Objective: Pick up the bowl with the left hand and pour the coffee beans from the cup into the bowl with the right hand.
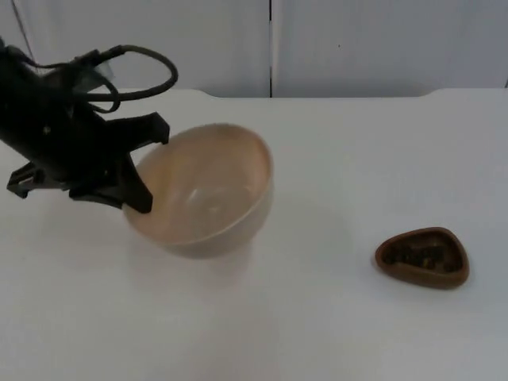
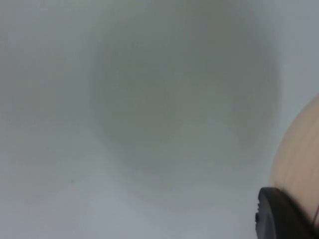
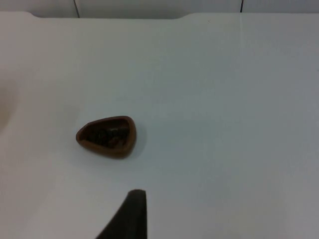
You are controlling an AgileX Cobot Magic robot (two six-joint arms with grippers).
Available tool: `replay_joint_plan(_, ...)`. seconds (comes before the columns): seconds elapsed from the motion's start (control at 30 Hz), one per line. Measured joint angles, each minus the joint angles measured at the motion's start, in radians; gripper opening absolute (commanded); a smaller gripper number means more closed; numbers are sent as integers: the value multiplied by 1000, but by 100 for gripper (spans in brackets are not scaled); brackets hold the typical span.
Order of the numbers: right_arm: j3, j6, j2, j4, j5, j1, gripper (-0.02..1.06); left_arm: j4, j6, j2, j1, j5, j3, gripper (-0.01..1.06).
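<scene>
No readable writing. Left gripper (image 1: 141,171) clamped on left rim of beige bowl (image 1: 208,190), bowl tilted above white table (image 1: 333,317). Brown cup (image 1: 422,257) with coffee beans (image 1: 421,255) on table, well right of bowl. Right gripper (image 3: 130,214) above table near cup; finger state cannot be told.

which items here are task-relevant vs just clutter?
Task things:
- beige round bowl, tilted, rim held by left gripper
- small brown cup with dark coffee beans, standing on the white table
- right gripper fingertip, short of the cup, waiting

Lying about:
- nothing else; grey partition wall behind
</scene>
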Motion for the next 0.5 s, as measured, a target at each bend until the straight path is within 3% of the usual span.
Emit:
replay_joint_plan(0.1,0,0,0,0,0,0,105,180,-155,-26,-73,43,-47,0)
replay_joint_plan(0.27,0,0,0,0,0,0,105,364,-326,-43,-171,73,-79,0)
replay_joint_plan(0.5,0,0,0,0,0,0,105,407,-377,-45,-248,99,-80,0)
